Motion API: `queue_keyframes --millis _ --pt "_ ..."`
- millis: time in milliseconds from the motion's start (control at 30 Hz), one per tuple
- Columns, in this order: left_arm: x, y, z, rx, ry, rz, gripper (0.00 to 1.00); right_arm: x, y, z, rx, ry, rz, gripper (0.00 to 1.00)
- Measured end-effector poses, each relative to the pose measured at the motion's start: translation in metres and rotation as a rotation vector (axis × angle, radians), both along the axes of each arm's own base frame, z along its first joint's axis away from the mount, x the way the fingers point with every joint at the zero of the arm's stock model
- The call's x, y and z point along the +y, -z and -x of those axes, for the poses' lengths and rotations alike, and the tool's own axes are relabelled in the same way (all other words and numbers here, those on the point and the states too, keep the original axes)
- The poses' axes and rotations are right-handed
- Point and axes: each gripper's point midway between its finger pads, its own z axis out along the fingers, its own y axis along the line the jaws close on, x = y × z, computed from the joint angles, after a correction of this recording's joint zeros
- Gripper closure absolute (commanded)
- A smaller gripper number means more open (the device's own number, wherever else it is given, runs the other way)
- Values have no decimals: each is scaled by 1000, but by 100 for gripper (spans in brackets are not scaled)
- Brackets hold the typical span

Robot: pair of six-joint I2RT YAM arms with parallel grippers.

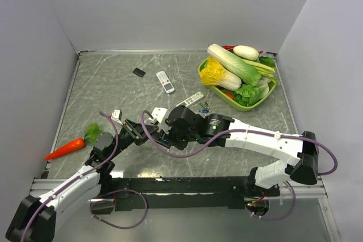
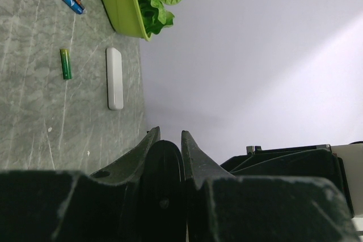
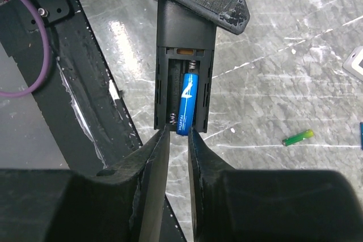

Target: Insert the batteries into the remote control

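One black remote [image 3: 184, 35] at top centre of the right wrist view, battery bay open, clenched at its upper end by the left gripper [image 2: 168, 134]. One blue battery [image 3: 186, 103] lying in the bay. Right gripper [image 3: 178, 131] at that cell's lower tip, jaws narrowly parted; cannot tell whether pinching it. One green battery [image 3: 298, 136] loose on the table [image 3: 272, 72], lower right. In the overhead view: one white remote [image 1: 165, 81] upper centre, a second white remote [image 1: 190, 100] just below and right of it, one green tray [image 1: 221, 96] of vegetables upper right, one carrot [image 1: 67, 147] far left.
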Motion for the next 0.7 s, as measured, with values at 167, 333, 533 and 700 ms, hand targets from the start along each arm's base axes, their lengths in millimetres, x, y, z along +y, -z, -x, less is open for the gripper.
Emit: queue_keyframes --millis 167,333,533,700 --pt "0 0 0 1 3 2 99 0 0 -1 0 1 0 79" --pt "0 -1 1 -3 3 3 99 2 2 -2 0 3 4 80" --pt "0 -3 1 -8 2 6 99 3 2 -4 -10 11 0 80" --pt "0 -3 1 -7 2 5 99 1 2 -7 -22 26 6 80"
